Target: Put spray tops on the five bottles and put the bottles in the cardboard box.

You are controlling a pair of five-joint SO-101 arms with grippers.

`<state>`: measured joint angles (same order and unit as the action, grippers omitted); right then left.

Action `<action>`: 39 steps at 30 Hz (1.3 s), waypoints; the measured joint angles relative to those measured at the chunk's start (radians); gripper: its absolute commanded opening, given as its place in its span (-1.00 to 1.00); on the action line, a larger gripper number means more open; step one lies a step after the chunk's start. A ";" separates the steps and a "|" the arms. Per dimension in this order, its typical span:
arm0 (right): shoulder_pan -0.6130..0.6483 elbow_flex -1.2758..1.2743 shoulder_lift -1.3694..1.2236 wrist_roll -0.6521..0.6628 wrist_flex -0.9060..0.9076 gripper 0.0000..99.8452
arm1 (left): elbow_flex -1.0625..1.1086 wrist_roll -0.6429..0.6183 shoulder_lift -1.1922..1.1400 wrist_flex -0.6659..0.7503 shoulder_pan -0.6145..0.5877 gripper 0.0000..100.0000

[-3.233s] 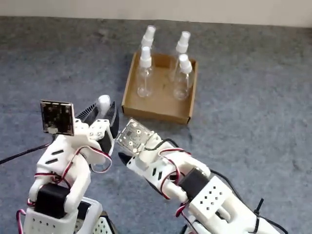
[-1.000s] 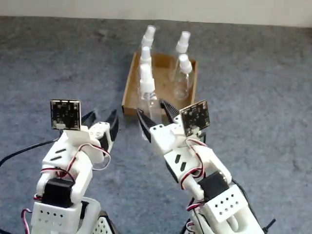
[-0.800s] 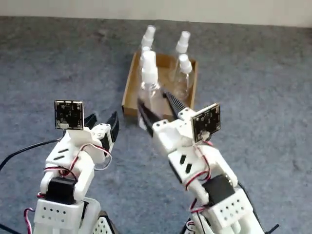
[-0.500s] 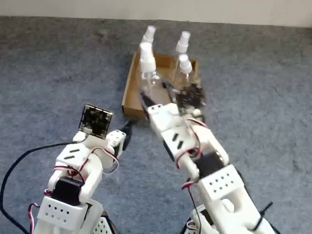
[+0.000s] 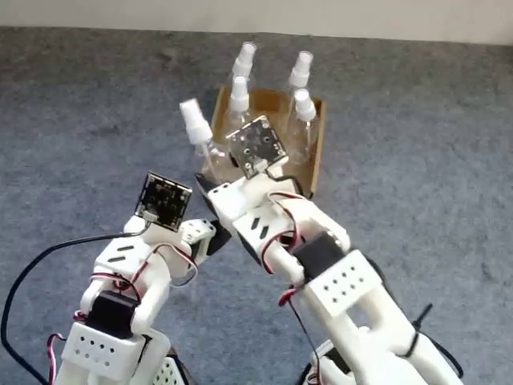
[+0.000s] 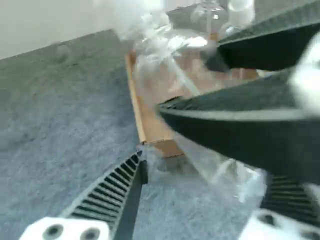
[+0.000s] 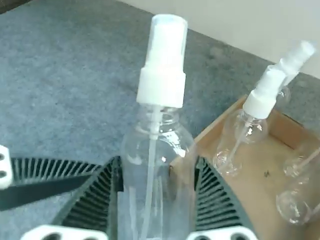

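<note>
Clear thin plastic, the capped bottle (image 7: 156,150) looks light, smooth and easily dented (probably empty). The right gripper (image 7: 156,172) clamps its round body, the firmest hold, tilted just outside the box (image 7: 255,167). The left gripper (image 6: 150,142) gapes empty close beside it.

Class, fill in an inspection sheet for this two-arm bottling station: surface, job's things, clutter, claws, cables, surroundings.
Surface: grey carpet-like table cover.
Job's things: cardboard box holds four capped bottles; fifth bottle, capped, tilted beside the box's left wall.
Clutter: nothing seen.
Claws: right claw shut on the fifth bottle; left claw open, empty, near the right claw.
Cables: black cable trails from the left arm; red and white wires loop on both arms.
Surroundings: pale wall behind the table.
</note>
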<state>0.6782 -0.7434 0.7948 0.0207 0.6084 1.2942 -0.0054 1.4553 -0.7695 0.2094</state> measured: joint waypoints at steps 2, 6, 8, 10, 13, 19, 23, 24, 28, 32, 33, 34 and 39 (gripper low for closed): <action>0.000 0.015 0.041 0.003 0.069 -0.99 | 0.000 -0.002 0.002 0.003 0.000 -0.37; 0.000 0.015 0.124 0.003 0.152 -0.99 | 0.000 0.003 0.002 0.003 0.000 -0.37; 0.000 0.015 0.161 0.003 0.173 -0.99 | 0.000 0.003 0.002 0.003 0.000 -0.37; 0.000 0.015 0.189 0.003 0.193 -0.99 | 0.000 0.006 0.002 0.003 0.000 -0.37; 0.000 0.015 0.201 0.003 0.215 -0.99 | 0.000 0.008 0.000 0.003 0.000 -0.37; -0.034 0.015 0.207 0.002 0.219 -0.99 | 0.000 0.008 0.000 0.003 0.000 -0.37; -0.160 0.017 0.204 0.043 0.163 -0.99 | 0.000 0.009 0.000 0.003 -0.005 -0.37; -0.187 0.028 0.190 0.051 0.161 -0.99 | 0.000 0.009 0.000 0.003 -0.014 -0.37; -0.212 0.071 0.114 0.060 0.161 -0.99 | 0.000 0.009 0.000 0.011 -0.051 -0.37; -0.250 0.132 0.011 0.061 0.064 -0.99 | 0.000 0.009 0.000 0.011 -0.101 -0.56; -0.269 0.147 -0.023 0.061 0.025 -0.99 | 0.000 0.009 0.000 0.011 -0.121 -0.65; -0.288 0.158 -0.063 0.061 -0.014 -0.99 | 0.000 0.009 0.000 0.011 -0.146 -0.71; -0.318 0.144 -0.212 0.064 -0.204 -0.99 | 0.026 0.009 0.000 0.015 -0.236 -0.82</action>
<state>0.3606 -0.5992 0.5831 0.0852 0.4043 1.3203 0.0038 1.4553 -0.7541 -0.0269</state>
